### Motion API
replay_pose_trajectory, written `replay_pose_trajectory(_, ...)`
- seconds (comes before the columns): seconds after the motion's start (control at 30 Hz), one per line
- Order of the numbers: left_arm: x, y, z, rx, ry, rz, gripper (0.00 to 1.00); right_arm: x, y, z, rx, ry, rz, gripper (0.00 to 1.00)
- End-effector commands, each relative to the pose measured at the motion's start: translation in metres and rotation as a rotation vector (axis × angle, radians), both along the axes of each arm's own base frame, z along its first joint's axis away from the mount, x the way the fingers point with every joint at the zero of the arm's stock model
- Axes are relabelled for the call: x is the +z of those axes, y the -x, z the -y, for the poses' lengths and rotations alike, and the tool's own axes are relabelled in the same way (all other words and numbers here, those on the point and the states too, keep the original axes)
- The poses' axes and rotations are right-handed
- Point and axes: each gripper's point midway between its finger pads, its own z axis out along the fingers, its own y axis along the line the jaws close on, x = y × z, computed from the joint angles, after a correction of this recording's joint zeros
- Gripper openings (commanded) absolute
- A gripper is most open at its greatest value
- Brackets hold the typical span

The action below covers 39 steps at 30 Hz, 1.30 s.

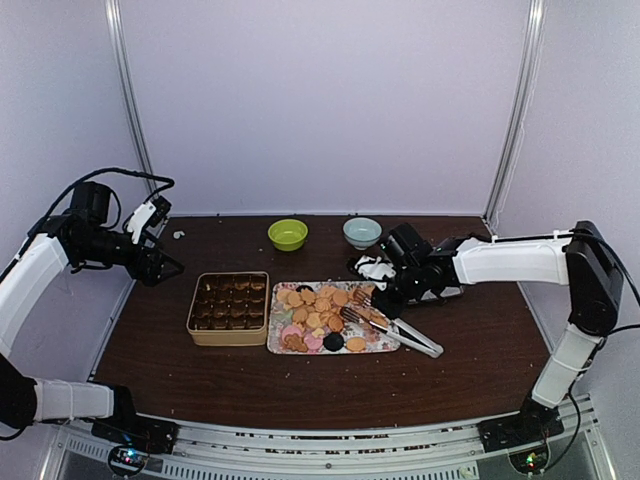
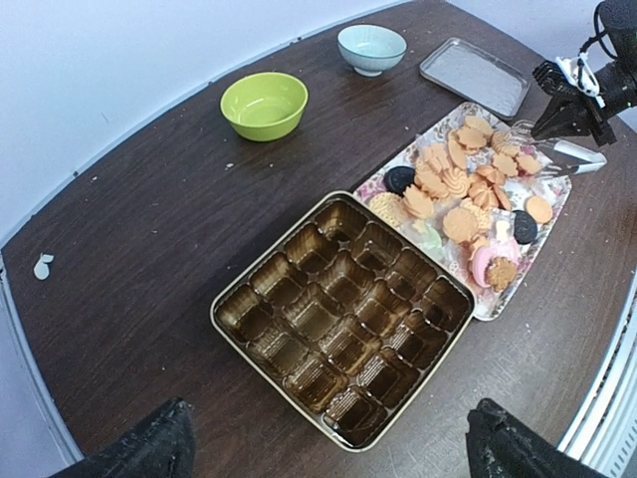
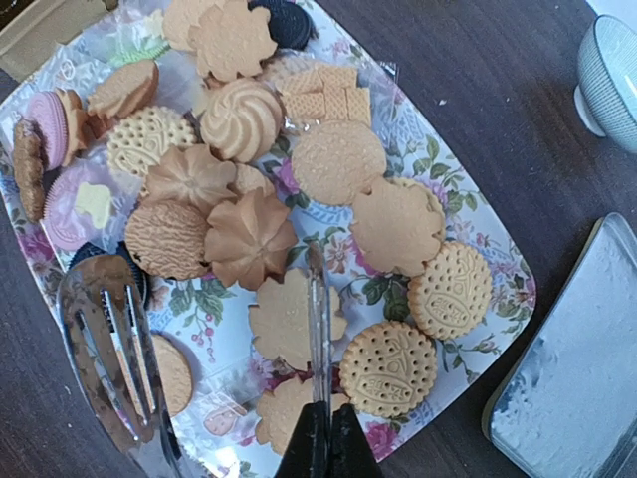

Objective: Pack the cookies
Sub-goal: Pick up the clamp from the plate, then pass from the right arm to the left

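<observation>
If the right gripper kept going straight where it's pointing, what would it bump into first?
The right gripper, shut on the tongs, would probably meet the flower-shaped cookie on the floral tray first; depth is unclear.

cookies (image 3: pixel 338 159): tan, pink, black | plate (image 3: pixel 508 289): floral | tin (image 1: pixel 227 337): gold | lime bowl (image 2: pixel 264 105) | pale-blue bowl (image 2: pixel 371 48)

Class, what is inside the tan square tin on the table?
The tan square metal tin holds rows of dark brown paper cups, every one empty. The mostly tan cookies lie outside it, on the flowered rectangular tray. The cups hide the tin's floor.
</observation>
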Motion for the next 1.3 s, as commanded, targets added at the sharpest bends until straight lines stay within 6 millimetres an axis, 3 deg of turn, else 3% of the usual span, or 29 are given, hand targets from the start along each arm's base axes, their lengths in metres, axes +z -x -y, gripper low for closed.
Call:
replay_pose_trajectory(0.0,0.014,0.008,0.019,-0.103,0.043,0.022,0.98,0.041,0.005,-0.012,0.018,-0.046,0.079,0.00)
replay_pose_trajectory(0.13,0.012,0.027,0.052,-0.253,0.043,-0.022,0.98,0.074,0.021,-0.037,0.082,-0.123,0.067,0.00)
replay_pose_trajectory(0.3,0.018,0.049,0.099,-0.462,0.032,-0.069,0.98,0.122,0.046,-0.083,0.201,-0.231,0.061,0.00)
replay_pose_trajectory(0.5,0.033,0.064,0.128,-0.658,-0.060,-0.060,0.97,0.159,0.072,-0.125,0.294,-0.305,0.058,0.00)
replay_pose_trajectory(0.67,0.041,0.076,0.141,-0.789,-0.144,-0.019,0.88,0.168,0.087,-0.145,0.348,-0.327,0.009,0.00)
replay_pose_trajectory(0.8,0.051,0.083,0.149,-0.823,-0.111,-0.001,0.87,0.173,0.092,-0.155,0.366,-0.343,-0.006,0.00)
replay_pose_trajectory(0.93,0.045,0.092,0.159,-0.859,-0.099,-0.016,0.72,0.176,0.089,-0.165,0.362,-0.359,-0.015,0.00)
replay_pose_trajectory(1.13,0.034,0.081,0.170,-0.835,-0.128,0.014,0.51,0.173,0.081,-0.176,0.340,-0.355,-0.024,0.00)
replay_pose_trajectory(1.27,0.037,0.080,0.175,-0.830,-0.109,0.024,0.50,0.173,0.081,-0.180,0.341,-0.366,-0.027,0.00)
